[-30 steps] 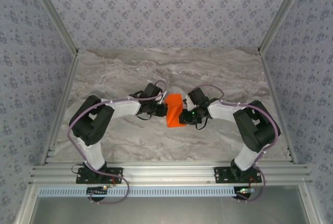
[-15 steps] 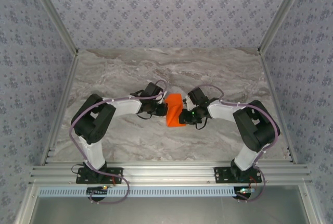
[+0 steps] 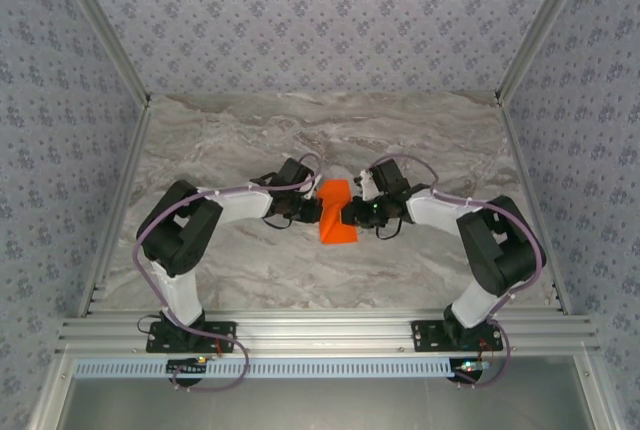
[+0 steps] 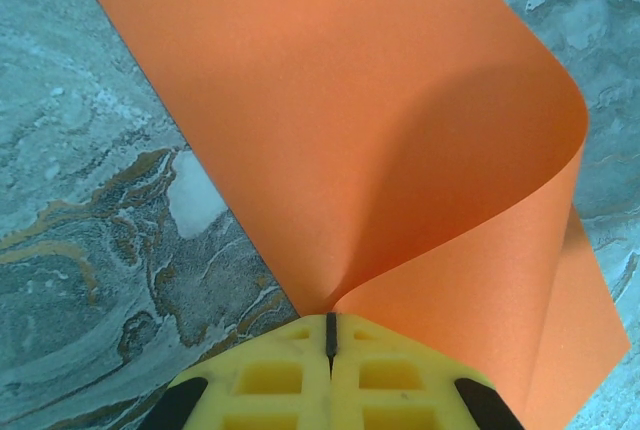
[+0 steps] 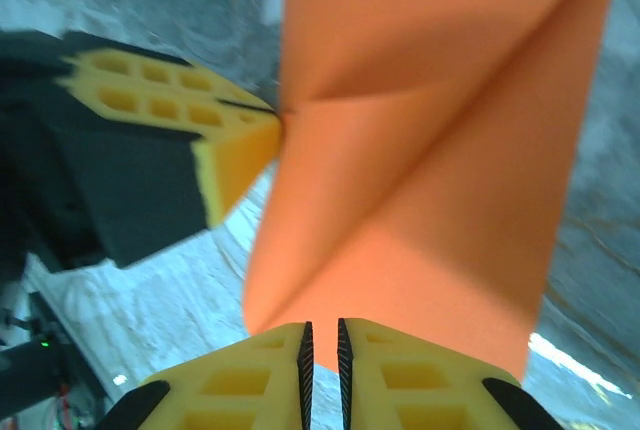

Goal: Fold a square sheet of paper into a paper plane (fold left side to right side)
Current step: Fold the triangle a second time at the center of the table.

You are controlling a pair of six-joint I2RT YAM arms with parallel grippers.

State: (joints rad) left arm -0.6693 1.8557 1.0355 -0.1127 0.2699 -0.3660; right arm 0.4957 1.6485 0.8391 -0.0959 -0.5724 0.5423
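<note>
The square sheet of paper (image 3: 337, 212) is bright orange-red and lies bent over itself at the middle of the marble table, one flap curling up (image 4: 350, 100). My left gripper (image 4: 330, 322) is shut on the sheet's left edge, where the curl comes to a point; it sits at the sheet's left side (image 3: 319, 208). In the right wrist view that same gripper (image 5: 270, 125) pinches the paper (image 5: 430, 150) from the left. My right gripper (image 5: 321, 335) is at the sheet's right edge (image 3: 351, 215). Its jaws stand a narrow slit apart with nothing between them, and the paper lies just beyond the tips.
The marble tabletop (image 3: 250, 140) is bounded by aluminium rails at the left (image 3: 115, 220), right (image 3: 530, 200) and near edge (image 3: 320, 335). Patterned walls rise on three sides. Both arms reach inward from their bases and meet at the table's centre.
The right arm's wrist and elbow have shifted a little toward the far side and right. The left gripper keeps its hold and the paper stays in place.
</note>
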